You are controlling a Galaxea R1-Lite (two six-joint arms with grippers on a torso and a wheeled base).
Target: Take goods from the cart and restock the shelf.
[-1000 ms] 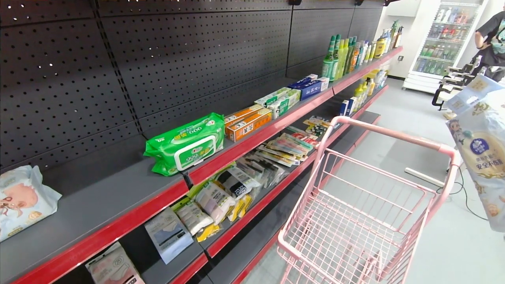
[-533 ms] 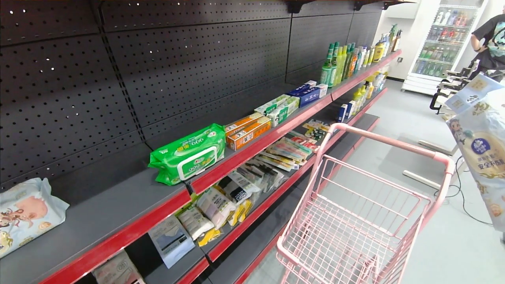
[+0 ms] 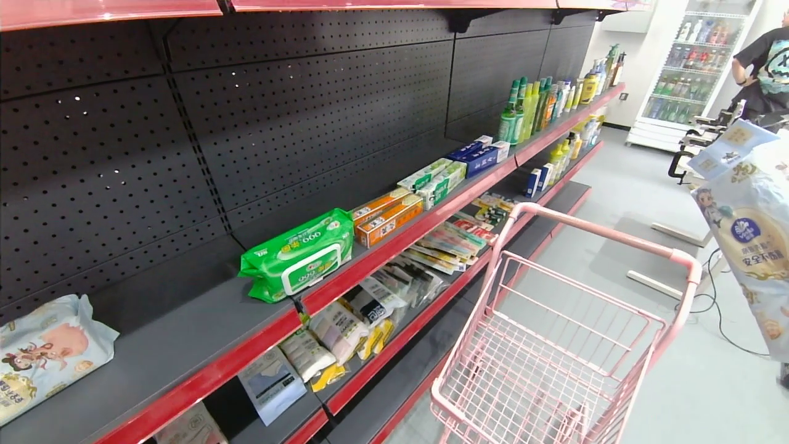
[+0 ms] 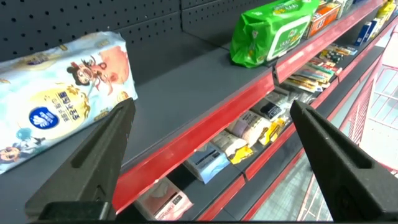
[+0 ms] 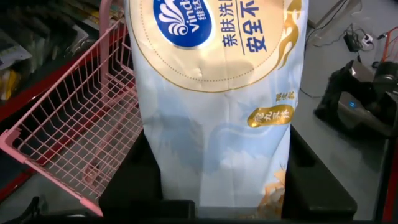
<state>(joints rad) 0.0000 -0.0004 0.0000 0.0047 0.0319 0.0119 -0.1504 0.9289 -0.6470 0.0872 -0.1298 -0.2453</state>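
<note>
A tall pale blue pack (image 3: 749, 246) with cartoon print hangs at the far right, beside the pink wire cart (image 3: 604, 231). My right gripper (image 5: 224, 186) is shut on this pack (image 5: 217, 106), one finger on each side of its lower part, beside the cart (image 5: 68, 124). A similar pale blue pack (image 3: 43, 351) lies at the left end of the grey shelf (image 3: 185, 320). My left gripper (image 4: 211, 106) is open in front of that shelf, with the lying pack (image 4: 56, 106) to one side and nothing between its fingers.
A green wipes pack (image 3: 299, 256) lies mid-shelf, then orange boxes (image 3: 385, 216), white-green boxes, blue boxes and green bottles (image 3: 524, 108) further along. Lower red-edged shelves hold bagged goods (image 3: 345, 327). Bare grey shelf lies between the pale blue pack and the green wipes.
The head camera has tilted upward, bringing the red upper shelf edge into view. The held pack stays at the far right. No object has visibly moved.
</note>
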